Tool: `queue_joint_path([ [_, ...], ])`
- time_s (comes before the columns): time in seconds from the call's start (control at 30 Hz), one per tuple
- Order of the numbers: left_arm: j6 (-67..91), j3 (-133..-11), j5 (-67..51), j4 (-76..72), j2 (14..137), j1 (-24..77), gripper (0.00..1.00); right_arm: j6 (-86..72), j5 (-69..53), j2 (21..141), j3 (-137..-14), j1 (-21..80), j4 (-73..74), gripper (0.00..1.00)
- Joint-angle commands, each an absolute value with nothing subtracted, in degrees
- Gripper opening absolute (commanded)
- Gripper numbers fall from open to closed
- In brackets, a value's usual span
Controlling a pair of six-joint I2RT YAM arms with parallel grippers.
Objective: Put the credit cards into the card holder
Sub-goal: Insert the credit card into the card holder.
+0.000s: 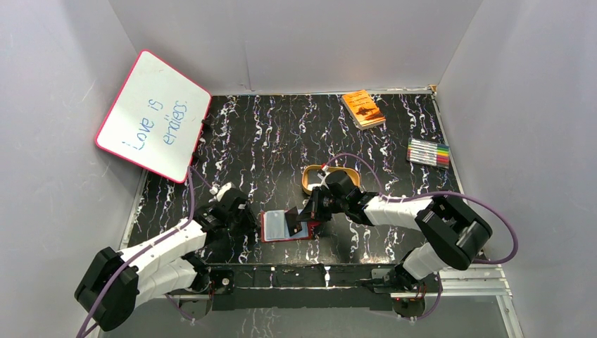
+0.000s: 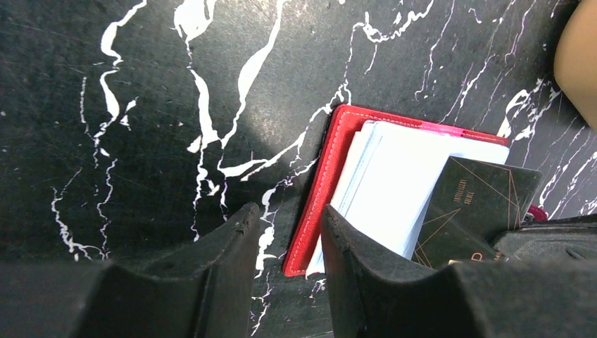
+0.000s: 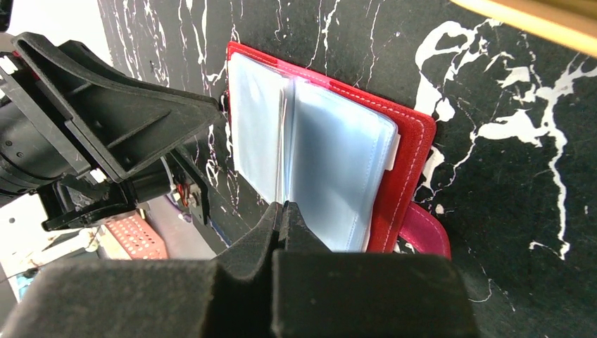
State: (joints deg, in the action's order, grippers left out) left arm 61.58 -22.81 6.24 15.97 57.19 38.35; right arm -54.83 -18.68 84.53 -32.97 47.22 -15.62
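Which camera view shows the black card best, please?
Left wrist: the black card faces the camera, its gold lines clear. Top external shows it small and dark; right wrist shows, at most, its thin edge.

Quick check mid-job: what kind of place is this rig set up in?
Probably a lab test booth: plain grey walls box in a marbled black table, with staged props like a whiteboard and markers.

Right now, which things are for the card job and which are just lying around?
For the job: the open red card holder; the black card pinched in the right tool; the left tool at the holder's edge.
Just lying about: the whiteboard; the orange book; the markers; the gold oval tray.
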Motion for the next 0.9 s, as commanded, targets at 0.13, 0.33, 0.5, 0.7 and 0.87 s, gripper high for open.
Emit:
queue_joint_path([
  [0.13, 61.68, -20.4, 3.82, 15.69, 58.18, 38.19, 0.31, -56.8, -20.78, 85.57, -32.22, 47.1, -20.91, 0.0],
  [0.33, 61.6, -20.08, 3.49, 15.4, 58.51, 38.23, 0.28, -57.09, -21.39, 86.32, -32.27, 47.11, -21.67, 0.0],
  [0.5, 61.48, -20.13, 3.46, 15.38, 58.71, 38.23, 0.27, -57.46, -21.47, 86.9, -32.1, 47.15, -21.96, 0.0],
  [0.7, 61.4, -20.04, 3.23, 15.13, 59.14, 38.23, 0.25, -58.48, -21.54, 88.04, -31.57, 47.2, -22.85, 0.0],
  [0.87, 61.47, -19.72, 2.77, 14.68, 59.37, 38.2, 0.22, -59.42, -20.09, 88.24, -30.87, 47.19, -23.2, 0.0],
])
